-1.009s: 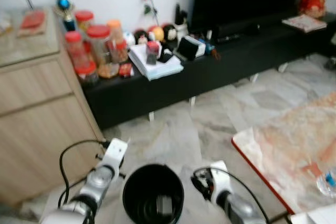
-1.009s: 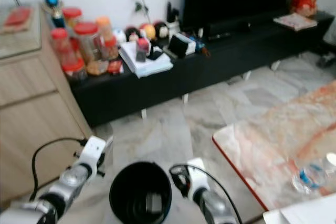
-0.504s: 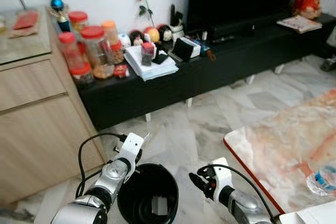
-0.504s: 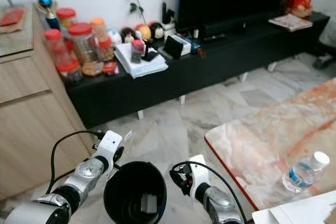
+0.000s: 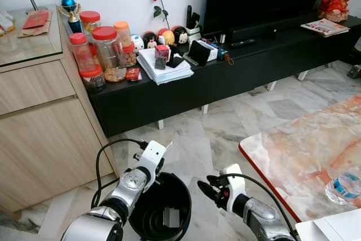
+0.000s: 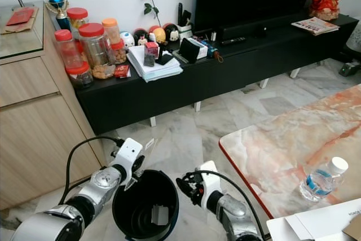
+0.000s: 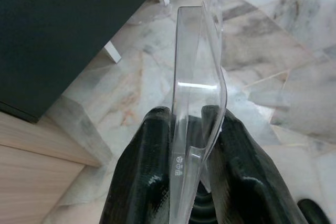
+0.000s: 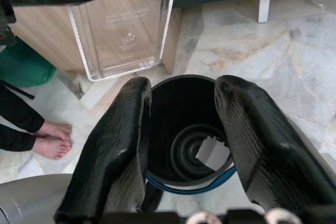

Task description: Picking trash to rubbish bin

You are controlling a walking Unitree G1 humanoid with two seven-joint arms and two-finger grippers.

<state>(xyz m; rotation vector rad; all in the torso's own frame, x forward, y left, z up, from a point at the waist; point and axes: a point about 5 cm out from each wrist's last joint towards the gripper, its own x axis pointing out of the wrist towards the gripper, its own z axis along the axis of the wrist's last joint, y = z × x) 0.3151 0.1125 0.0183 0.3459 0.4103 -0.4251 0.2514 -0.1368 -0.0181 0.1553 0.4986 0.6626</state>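
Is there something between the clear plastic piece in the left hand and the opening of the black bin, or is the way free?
Nothing visible blocks it. The left hand grips the clear plastic piece just above the rim of the black bin, and the bin's mouth is open. The right hand is open, beside the bin and not over it.

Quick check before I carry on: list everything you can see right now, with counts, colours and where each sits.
Rubbish bin: one, black, on the floor between both arms; a pale scrap lies inside.
Clear plastic tray: one, transparent, clamped in the left gripper beside the bin rim.
Water bottle: one, clear with blue label, on the marble table.
Jars: several, red and orange lids, on the black TV bench.
Paper stack: one, white, on the bench.
Wooden cabinet: one, light wood, left of the bench.
Person's bare feet: two, on the floor beside the bin.
Left gripper: black, shut on the tray.
Right gripper: black, jaws open beside the bin.
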